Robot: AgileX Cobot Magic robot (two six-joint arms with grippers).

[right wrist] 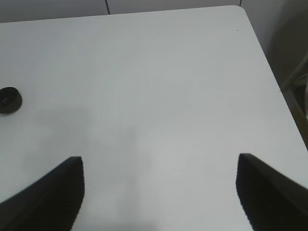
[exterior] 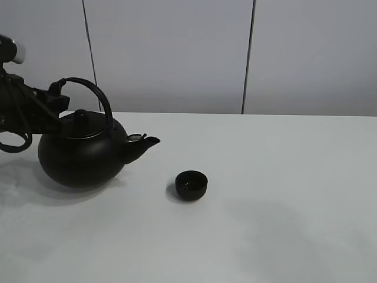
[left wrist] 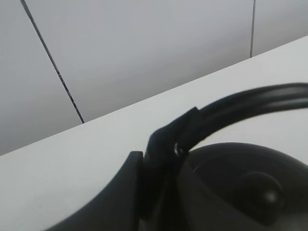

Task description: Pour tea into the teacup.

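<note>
A stretch of white table (exterior: 283, 194) is lying between the kettle (exterior: 82, 158), at the left of the high view, and the teacup (exterior: 192, 184), just left of centre. The cup is sitting upright, mouth facing up. The kettle is standing level, its spout (exterior: 144, 144) pointing right, above and left of the cup. My left gripper (exterior: 60, 93) is reaching in from the left edge, fingers (left wrist: 126, 192) clamping the arched handle (exterior: 99, 94). My right gripper (right wrist: 159, 192) is hanging over the table, fingers (right wrist: 48, 192) wide apart

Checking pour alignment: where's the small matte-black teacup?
In the exterior high view the teacup stands just right of the round black kettle's spout, near centre.
</note>
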